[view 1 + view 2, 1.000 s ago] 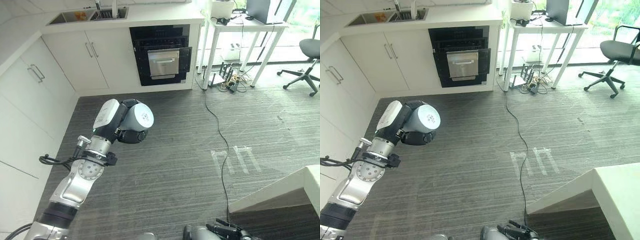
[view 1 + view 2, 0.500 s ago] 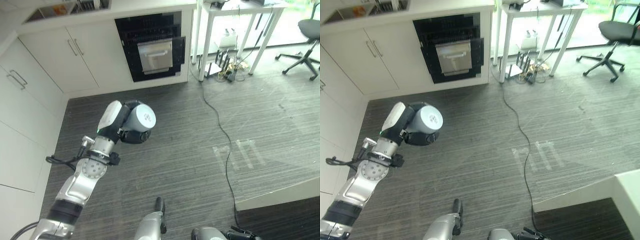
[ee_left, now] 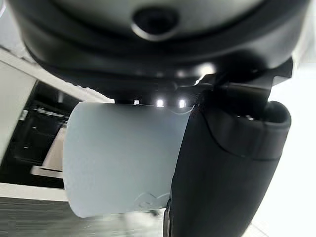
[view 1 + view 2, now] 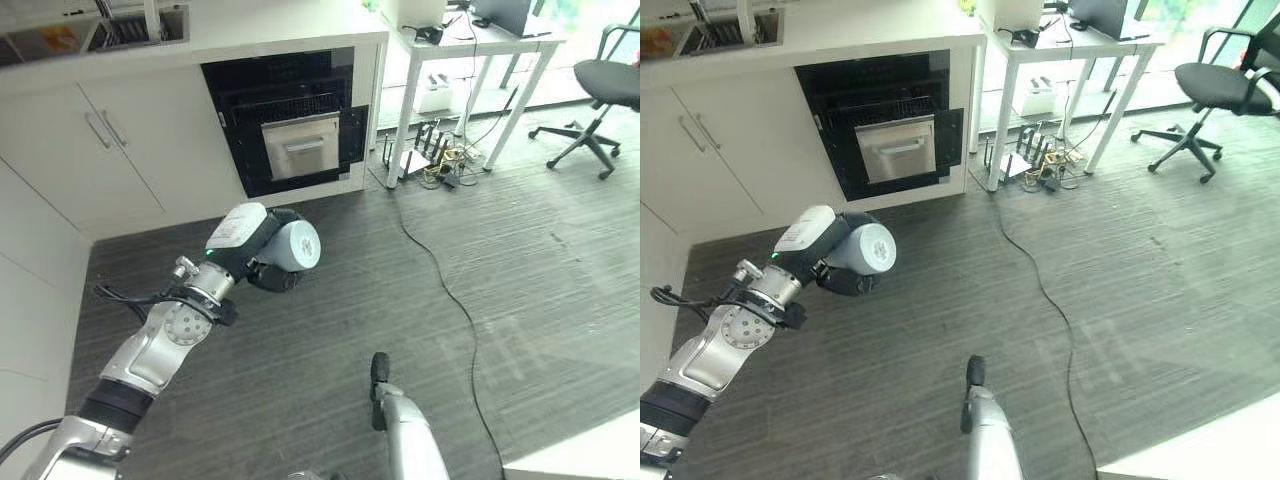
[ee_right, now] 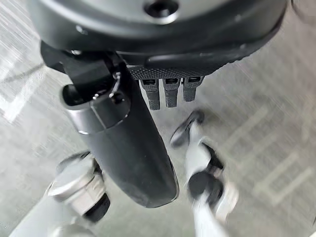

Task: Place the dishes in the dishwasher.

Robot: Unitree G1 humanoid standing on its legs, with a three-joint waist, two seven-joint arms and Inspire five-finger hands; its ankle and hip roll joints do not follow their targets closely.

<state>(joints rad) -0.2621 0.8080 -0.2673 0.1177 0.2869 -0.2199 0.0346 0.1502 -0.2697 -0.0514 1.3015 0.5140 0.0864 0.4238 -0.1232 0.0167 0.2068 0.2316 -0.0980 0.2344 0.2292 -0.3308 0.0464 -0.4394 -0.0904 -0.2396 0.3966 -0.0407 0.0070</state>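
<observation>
My left hand [image 4: 262, 274] is shut on a pale blue cup [image 4: 297, 245], held out above the grey floor; the left wrist view shows the cup [image 3: 123, 158] lying against the palm with the dark thumb [image 3: 227, 173] curled beside it. Ahead, the black dishwasher [image 4: 300, 140] stands in the white cabinet row, its door partly open and a wire rack [image 4: 290, 105] showing above it. My right hand [image 5: 123, 133] hangs over the floor, open and holding nothing.
White cabinets [image 4: 150, 150] run left of the dishwasher, with a sink [image 4: 120, 25] in the counter above. A white table [image 4: 470, 40] with clutter beneath stands to its right, then an office chair [image 4: 600, 90]. A black cable [image 4: 440, 280] crosses the floor. A white counter corner [image 4: 590, 465] is at the lower right.
The camera has shifted: the dishwasher now sits further left in the view and looks larger. My left arm still holds the cup out in front.
</observation>
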